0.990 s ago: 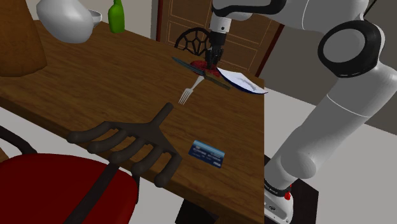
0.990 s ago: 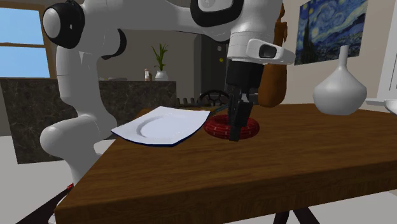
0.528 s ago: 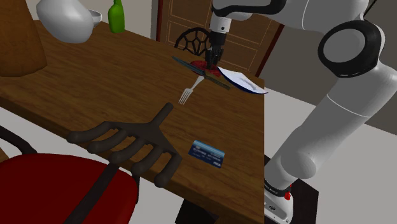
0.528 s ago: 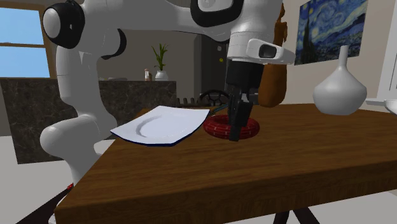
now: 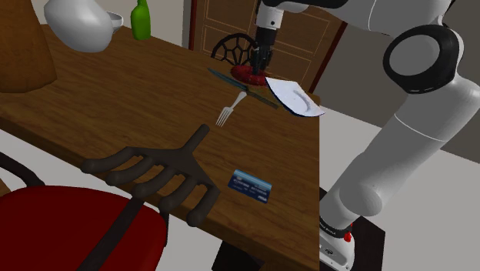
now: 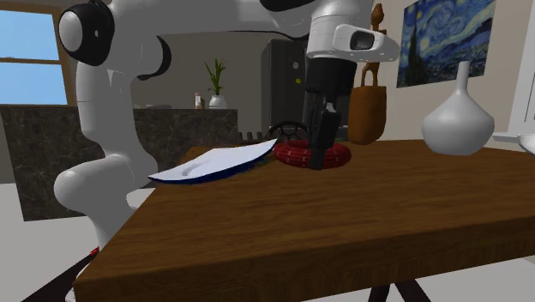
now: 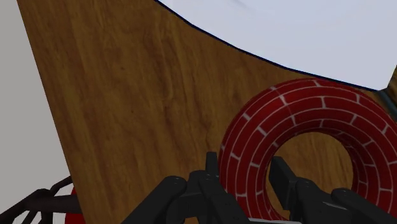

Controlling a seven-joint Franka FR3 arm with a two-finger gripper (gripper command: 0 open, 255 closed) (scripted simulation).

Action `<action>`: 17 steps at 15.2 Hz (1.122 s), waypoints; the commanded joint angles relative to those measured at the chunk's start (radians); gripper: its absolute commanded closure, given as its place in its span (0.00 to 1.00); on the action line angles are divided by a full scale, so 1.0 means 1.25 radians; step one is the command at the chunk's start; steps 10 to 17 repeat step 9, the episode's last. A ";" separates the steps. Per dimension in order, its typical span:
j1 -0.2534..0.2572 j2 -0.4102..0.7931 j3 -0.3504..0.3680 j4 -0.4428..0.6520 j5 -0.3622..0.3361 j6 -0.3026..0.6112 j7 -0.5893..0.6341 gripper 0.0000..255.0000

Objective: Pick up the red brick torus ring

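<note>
Your gripper (image 7: 247,175) is clamped on the red brick ring (image 7: 299,105), one finger through its hole, with the tilted white plate (image 6: 214,163) just beside that ring.

Take the plate (image 5: 296,98) as your landmark. It sits tilted at the right edge of the table (image 5: 115,85) in the shoulder view. Just left of the plate you find the ring (image 5: 245,75), touching the plate's edge, with the gripper (image 7: 245,178) clasping the ring's wall. The fork (image 5: 231,108) lies below-left of the plate. The card (image 5: 251,185) lies well below it, and the bottle (image 5: 141,19) stands far to its upper left.
</note>
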 commanded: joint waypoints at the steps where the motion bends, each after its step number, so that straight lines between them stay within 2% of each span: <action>1: -0.001 0.006 -0.001 0.030 0.001 -0.024 -0.001 1.00; 7: -0.003 0.023 -0.002 0.117 0.004 -0.094 -0.002 1.00; 17: -0.003 0.024 -0.002 0.119 0.004 -0.096 -0.002 1.00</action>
